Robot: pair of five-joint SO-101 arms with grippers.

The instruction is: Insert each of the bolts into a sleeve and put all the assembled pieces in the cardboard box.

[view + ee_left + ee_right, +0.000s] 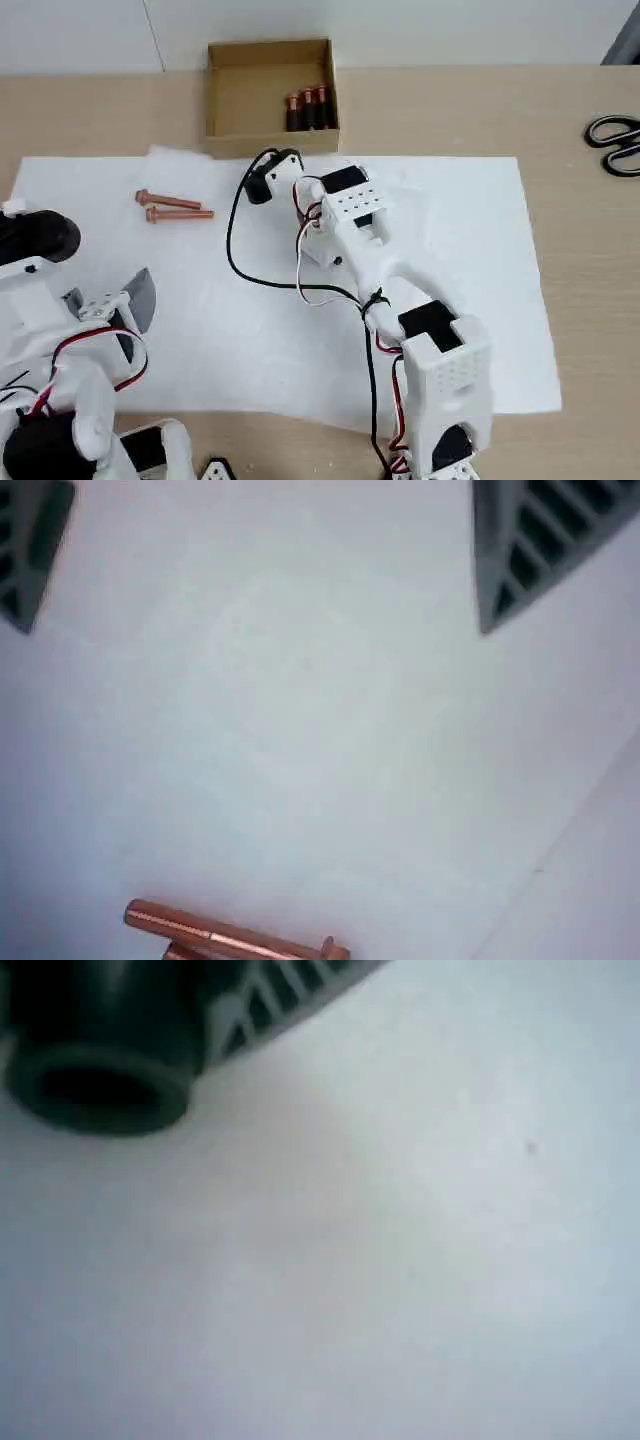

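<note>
Open white sheet (200,330) surrounds the left gripper (255,628), spread wide, near two copper bolts (170,201) at upper left. The right gripper (282,168) clasps a black tubular sleeve (100,1090) below the brown cardboard box (245,95); black-handled scissors (615,143) lie far right.

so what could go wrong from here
The two bolts lie close side by side, so the open left gripper might catch both or roll one away. The sleeve in the right arm's hold has a narrow opening; a tilted bolt could jam or push it loose.
</note>
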